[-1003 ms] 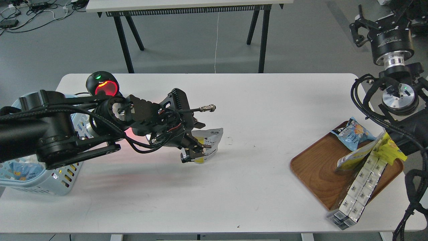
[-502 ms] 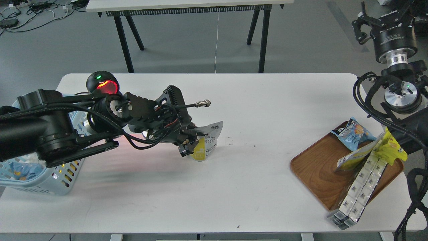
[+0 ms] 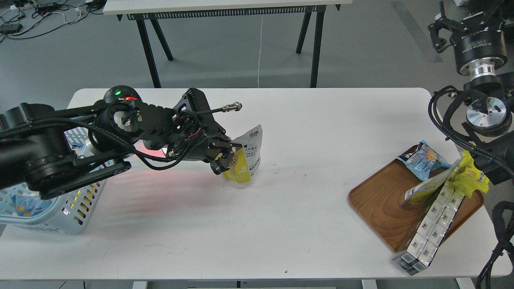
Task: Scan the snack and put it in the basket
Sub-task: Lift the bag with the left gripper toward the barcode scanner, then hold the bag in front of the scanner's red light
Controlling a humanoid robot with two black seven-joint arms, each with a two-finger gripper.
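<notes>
Snack gripped, basket next

Left pincer (image 3: 225,159) is clenched on the snack (image 3: 245,160), apparently just above the table (image 3: 305,224). Scanning looks done; next I carry it back left to the basket (image 3: 60,212).

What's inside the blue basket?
The basket holds something blue with orange bits, like a snack bag, seen through its slots. The left arm covers most of the basket, so anything else inside stays hidden. The snack is not in it yet.
</notes>
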